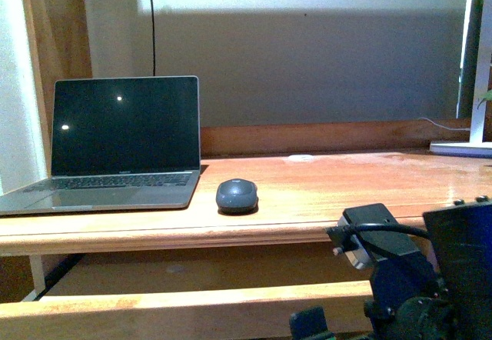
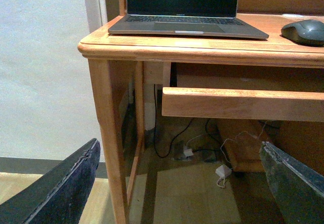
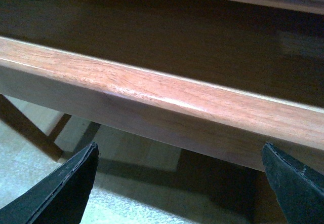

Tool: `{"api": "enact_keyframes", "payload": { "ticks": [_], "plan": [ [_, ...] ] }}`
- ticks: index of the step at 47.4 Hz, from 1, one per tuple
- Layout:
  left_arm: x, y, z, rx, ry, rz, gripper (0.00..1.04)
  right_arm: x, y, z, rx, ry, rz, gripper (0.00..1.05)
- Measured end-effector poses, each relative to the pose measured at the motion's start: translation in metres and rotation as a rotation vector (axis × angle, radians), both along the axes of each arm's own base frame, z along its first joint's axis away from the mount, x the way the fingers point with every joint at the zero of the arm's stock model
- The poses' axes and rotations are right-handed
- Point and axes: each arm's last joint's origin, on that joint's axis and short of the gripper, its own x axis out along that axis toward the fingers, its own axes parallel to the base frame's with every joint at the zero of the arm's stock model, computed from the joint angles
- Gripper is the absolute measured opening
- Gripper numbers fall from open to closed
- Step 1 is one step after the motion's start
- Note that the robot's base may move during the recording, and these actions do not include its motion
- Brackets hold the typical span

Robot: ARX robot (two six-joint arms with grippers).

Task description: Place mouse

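**Mouse resting on the desk, both arms low and empty**

We see the small dark grey-blue oval mouse lying flat on the glossy wooden desk surface, near its front edge and just beside the right front corner of the open grey laptop, apart from it. The laptop's screen is dark, with two small light spots reflected in it. Nothing touches the mouse.

Our left wrist view looks at the desk from about level with its top: the laptop sits near the left end of the surface and the mouse lies off to its side. The left gripper has its jaws wide apart with nothing between them, only floor and cables beyond.

Our right gripper likewise has its jaws spread and empty, hanging below a reddish wooden rail under the desk. In the front view part of the right arm shows at the lower right, beneath the desk's edge.
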Motion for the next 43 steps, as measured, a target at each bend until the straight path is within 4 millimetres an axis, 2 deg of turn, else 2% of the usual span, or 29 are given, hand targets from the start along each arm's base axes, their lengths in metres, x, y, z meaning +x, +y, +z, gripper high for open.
{"api": "enact_keyframes", "payload": {
  "ticks": [16, 33, 39, 43],
  "plan": [
    [0.0, 0.0, 0.0, 0.0, 0.0, 0.0, 0.97, 0.037, 0.02, 0.001, -0.028, -0.018, -0.078, 0.97],
    [0.0, 0.0, 0.0, 0.0, 0.0, 0.0, 0.97, 0.04, 0.024, 0.001, -0.007, -0.011, -0.121, 0.97],
    [0.0, 0.0, 0.0, 0.0, 0.0, 0.0, 0.97, 0.038, 0.015, 0.006, 0.014, -0.008, -0.107, 0.97],
    [0.0, 0.0, 0.0, 0.0, 0.0, 0.0, 0.97, 0.032, 0.002, 0.015, 0.039, -0.015, -0.127, 0.97]
  ]
}}
